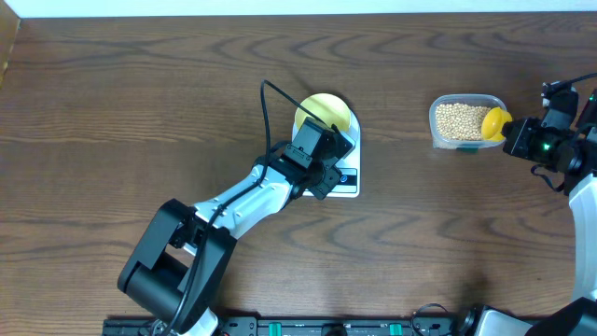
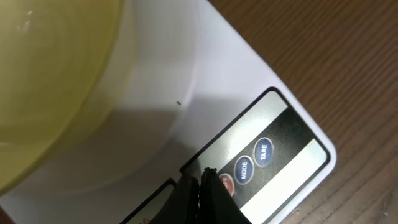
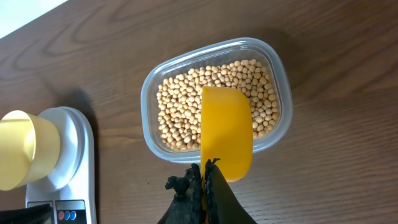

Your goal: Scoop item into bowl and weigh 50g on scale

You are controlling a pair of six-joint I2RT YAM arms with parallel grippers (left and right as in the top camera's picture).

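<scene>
Well to the right on the dark wooden table (image 1: 140, 93), the tan soybeans (image 3: 186, 106) filled a clear rectangular plastic tub (image 3: 283, 93). A yellow scoop (image 3: 227, 134) hung over the beans, reaching in from the tub's right edge. The right gripper (image 3: 205, 171) had its fingers pressed together on the scoop's near end.

The pale yellow-green bowl (image 1: 325, 114) stood well apart from the tub, near the table's middle, on the round platform of the white digital scale (image 1: 347, 179). The bowl covered most of the platform, leaving the front control strip showing.

Over that strip sat the left gripper (image 2: 200, 180) – fingers together, holding nothing. Their tips were at the red button (image 2: 226, 184), just beside the blue MODE button (image 2: 244, 169) and TARE button (image 2: 263, 152). Whether they touched the red one could not be told.
</scene>
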